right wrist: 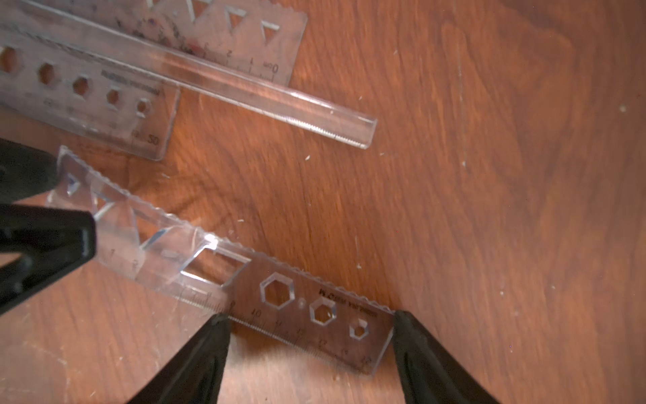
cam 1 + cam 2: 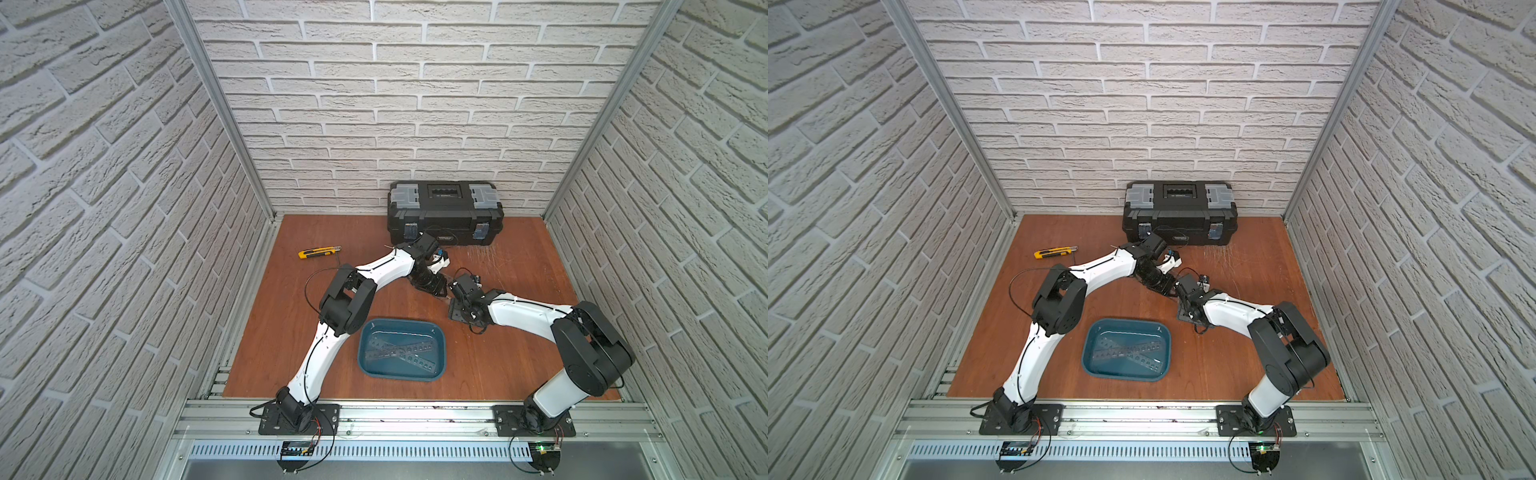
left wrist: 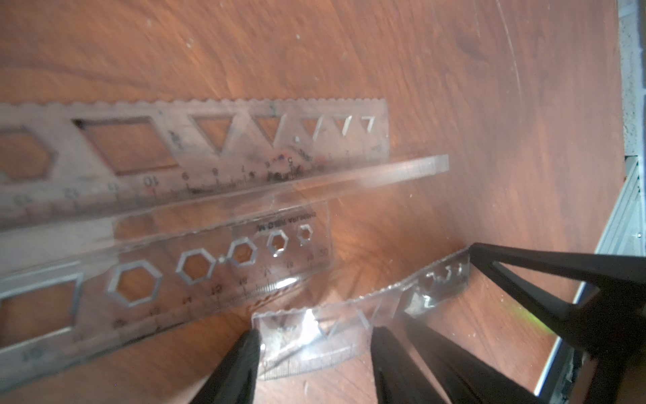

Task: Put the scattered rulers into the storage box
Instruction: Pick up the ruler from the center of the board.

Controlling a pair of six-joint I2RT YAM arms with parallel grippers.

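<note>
On table (image 1: pixel 489 175): left end effector (image 3: pixel 316 334) grips ruler (image 1: pixel 300 321); right end effector (image 1: pixel 310 314) straddles it, grip unclear; other rulers (image 1: pixel 244 87) alongside.

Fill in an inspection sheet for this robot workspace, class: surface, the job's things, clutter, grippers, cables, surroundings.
Surface: wooden table, scratched toward the back.
Job's things: storage box holds two crossed rulers; three loose rulers overlap on the table; a fourth ruler sits between both grippers.
Clutter: utility knife lying apart; black toolbox, closed, at the back wall.
Grippers: left gripper closed across the fourth ruler's width; right gripper straddles its other end, and whether it is clamping cannot be told.
Cables: black loop beside the left arm, away from the rulers.
Surroundings: brick-pattern walls; aluminium rail in front.
</note>
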